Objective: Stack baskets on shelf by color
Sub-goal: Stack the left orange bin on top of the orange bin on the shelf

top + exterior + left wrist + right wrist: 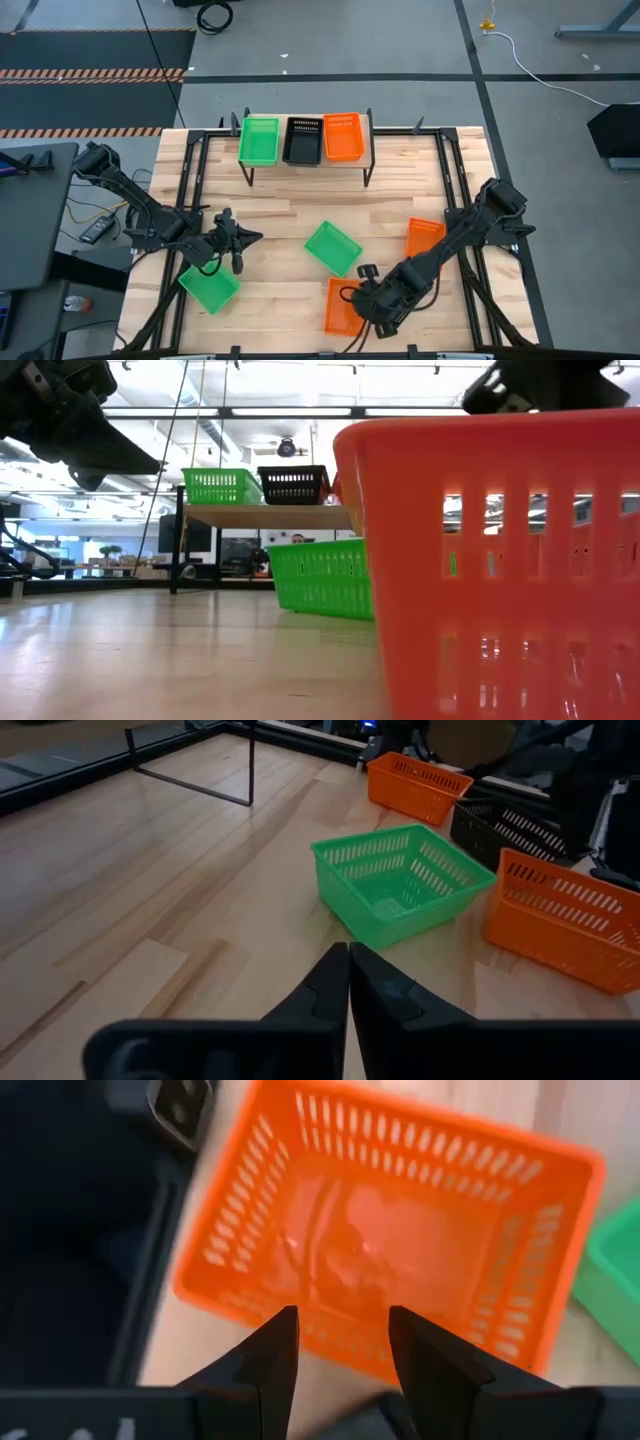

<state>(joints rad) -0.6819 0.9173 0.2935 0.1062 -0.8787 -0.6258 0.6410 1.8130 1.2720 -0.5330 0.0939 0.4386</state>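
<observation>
On the shelf (270, 515) at the far side stand a green basket (260, 140), a black basket (302, 140) and an orange basket (343, 137), side by side. On the table lie a green basket (332, 247) in the middle, another green basket (209, 288) near the left front, an orange basket (425, 237) at the right and an orange basket (343, 305) at the front. A black basket (500, 825) shows beyond the middle green one. My right gripper (340, 1345) hangs open above the front orange basket's wall (300, 1330). My left gripper (348, 980) is shut, left of the middle green basket.
The shelf's thin black legs (248, 175) stand on the table's far half. Black frame rails (195, 170) run along the table's left and right sides. Bare wood lies between the shelf and the loose baskets.
</observation>
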